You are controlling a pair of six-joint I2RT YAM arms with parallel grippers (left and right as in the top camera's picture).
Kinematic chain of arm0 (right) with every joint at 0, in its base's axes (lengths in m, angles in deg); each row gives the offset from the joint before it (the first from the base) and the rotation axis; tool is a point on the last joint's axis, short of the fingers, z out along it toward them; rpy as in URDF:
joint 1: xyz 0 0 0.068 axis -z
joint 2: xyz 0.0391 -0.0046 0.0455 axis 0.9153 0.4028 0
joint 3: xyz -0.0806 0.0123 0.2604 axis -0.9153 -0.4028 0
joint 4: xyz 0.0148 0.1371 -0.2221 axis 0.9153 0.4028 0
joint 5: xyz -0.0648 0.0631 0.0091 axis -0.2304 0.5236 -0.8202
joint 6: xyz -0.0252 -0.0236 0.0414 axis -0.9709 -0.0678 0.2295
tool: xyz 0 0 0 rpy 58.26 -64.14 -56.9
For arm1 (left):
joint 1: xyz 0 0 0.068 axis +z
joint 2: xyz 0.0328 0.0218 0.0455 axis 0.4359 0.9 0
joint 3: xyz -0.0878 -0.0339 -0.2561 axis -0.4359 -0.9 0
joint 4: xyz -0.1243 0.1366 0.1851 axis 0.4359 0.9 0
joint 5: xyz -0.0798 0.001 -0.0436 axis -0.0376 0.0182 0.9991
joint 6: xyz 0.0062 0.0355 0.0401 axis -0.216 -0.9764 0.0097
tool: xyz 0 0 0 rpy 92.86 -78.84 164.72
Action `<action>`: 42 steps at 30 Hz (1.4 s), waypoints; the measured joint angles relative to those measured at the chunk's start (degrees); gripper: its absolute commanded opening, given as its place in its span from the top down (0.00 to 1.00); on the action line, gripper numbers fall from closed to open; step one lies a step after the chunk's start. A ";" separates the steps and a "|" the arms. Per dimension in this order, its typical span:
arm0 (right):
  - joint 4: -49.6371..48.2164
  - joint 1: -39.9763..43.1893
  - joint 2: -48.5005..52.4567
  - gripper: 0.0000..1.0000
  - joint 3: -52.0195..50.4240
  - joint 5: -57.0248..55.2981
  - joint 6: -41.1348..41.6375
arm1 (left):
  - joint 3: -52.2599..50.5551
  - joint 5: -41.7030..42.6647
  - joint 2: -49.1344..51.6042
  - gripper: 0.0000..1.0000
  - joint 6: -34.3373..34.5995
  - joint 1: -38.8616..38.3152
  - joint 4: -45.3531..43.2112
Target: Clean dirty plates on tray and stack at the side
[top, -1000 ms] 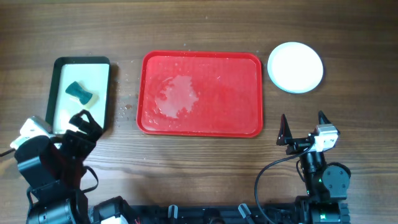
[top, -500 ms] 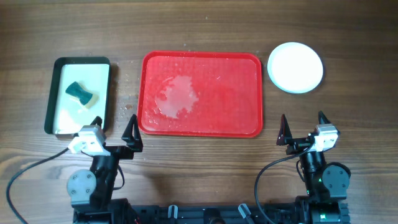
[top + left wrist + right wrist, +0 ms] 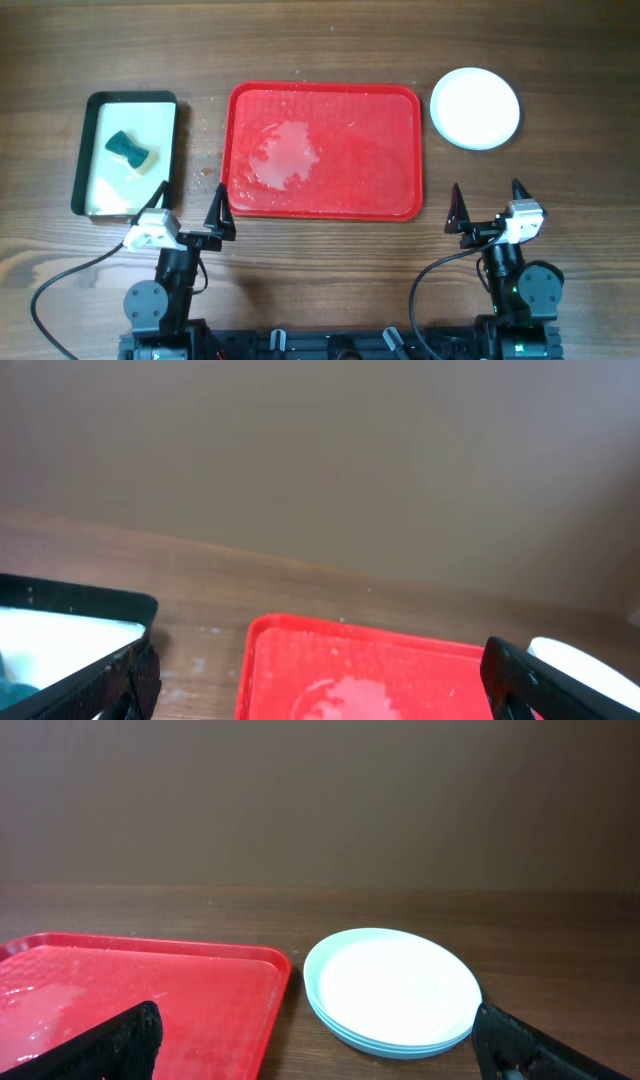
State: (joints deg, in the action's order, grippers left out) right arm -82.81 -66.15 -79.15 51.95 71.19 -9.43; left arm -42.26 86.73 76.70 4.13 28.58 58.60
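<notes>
Table (image 3: 320, 255): dark wood, wet red tray (image 3: 375, 165) at centre.
Plates (image 3: 475, 108): stacked right of the tray, just beyond the right gripper (image 3: 486, 195).
Right gripper: spread wide, empty.
Left gripper (image 3: 185, 205): spread, empty, by the tray's near-left corner.

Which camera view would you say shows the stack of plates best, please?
The right wrist view: the stack of plates sits whole, its layered rims visible. Overhead shows only the top white plate; the left wrist view catches just an edge.
</notes>
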 measured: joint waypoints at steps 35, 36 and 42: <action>0.00 0.00 0.00 0.00 0.00 0.00 0.00 | -0.26 -11.58 0.00 0.00 -15.65 -0.44 8.90; 0.00 0.00 0.00 0.00 0.00 0.00 0.00 | -0.26 -11.61 0.00 0.00 -15.65 -0.44 8.90; 0.00 0.00 0.00 0.00 0.00 0.00 0.00 | -0.26 -11.61 0.00 0.00 -15.65 -0.44 8.90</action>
State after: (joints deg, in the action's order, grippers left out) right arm -82.81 -66.15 -79.15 51.95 71.19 -9.43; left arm -42.52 75.13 76.70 -11.52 28.15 67.50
